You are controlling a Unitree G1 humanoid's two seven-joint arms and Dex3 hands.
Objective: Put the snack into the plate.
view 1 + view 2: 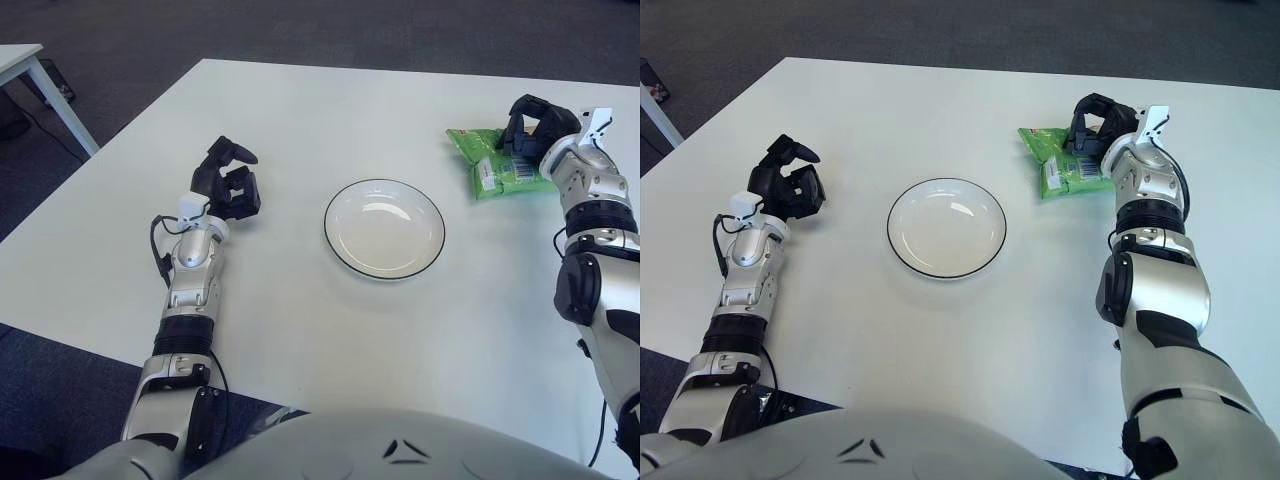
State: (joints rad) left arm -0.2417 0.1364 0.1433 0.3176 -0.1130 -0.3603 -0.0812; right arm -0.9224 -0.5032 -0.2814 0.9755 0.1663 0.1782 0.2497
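The green snack packet (497, 163) lies flat on the white table (300, 120), out at about two o'clock from the plate (384, 228) and well apart from it. A white label with a barcode shows on its near end. And the right hand (535, 125) is right above it: the dark fingers (1087, 118) curl down over the packet's far right part, though whether they have closed round it I cannot tell from here. The packet is not lifted; it sits on the tabletop.

The plate, white with a thin dark rim, sits at the middle of the table with nothing in it.

Over at nine o'clock from the plate, well apart from it, the left hand (229, 180) shows with its fingers curled in loosely, one finger poking out to the right, holding nothing. Its forearm runs back toward six o'clock along the table.

At ten o'clock, off the table's far left corner, a second white table (22, 60) stands on the dark carpet (300, 30).
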